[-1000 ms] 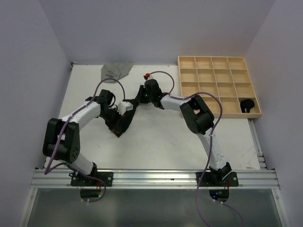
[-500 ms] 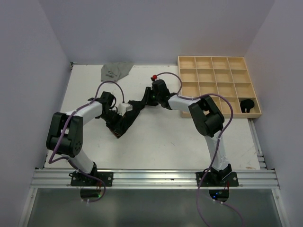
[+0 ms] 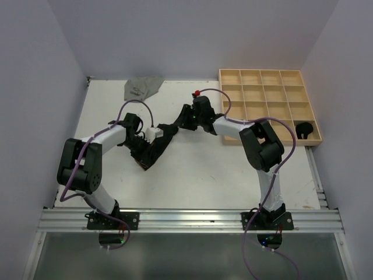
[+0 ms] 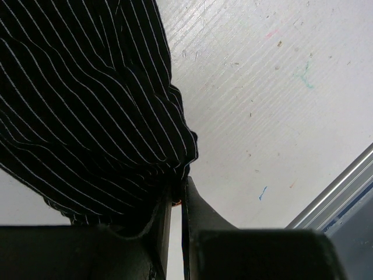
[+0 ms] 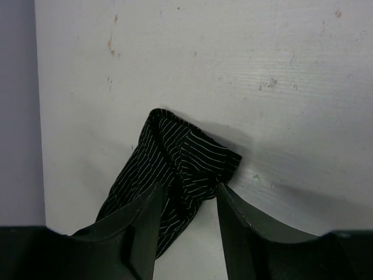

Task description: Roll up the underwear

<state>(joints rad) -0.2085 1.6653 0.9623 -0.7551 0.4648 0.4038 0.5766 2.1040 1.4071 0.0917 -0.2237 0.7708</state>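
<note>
A black pinstriped underwear [image 3: 156,143] lies stretched in a strip across the middle of the table. My left gripper [image 3: 150,137] sits at its left part. In the left wrist view the fingers [image 4: 178,188] stand a sliver apart with the bunched edge of the cloth [image 4: 87,105] pinched at their tips. My right gripper [image 3: 183,122] is at the strip's far right end. In the right wrist view it is open [image 5: 187,189], and the folded end of the cloth [image 5: 183,160] lies flat on the table between and beyond its fingers, untouched.
A plain grey underwear [image 3: 143,87] lies crumpled at the table's back edge. The wooden grid tray [image 3: 222,106] stands at the back right, with a rolled black underwear [image 3: 304,129] in its near right cell. An aluminium rail [image 3: 192,219] runs along the near edge.
My right gripper has opened, let go of the cloth's end and drawn back to the right. The left wrist is still at the cloth's left part.
</note>
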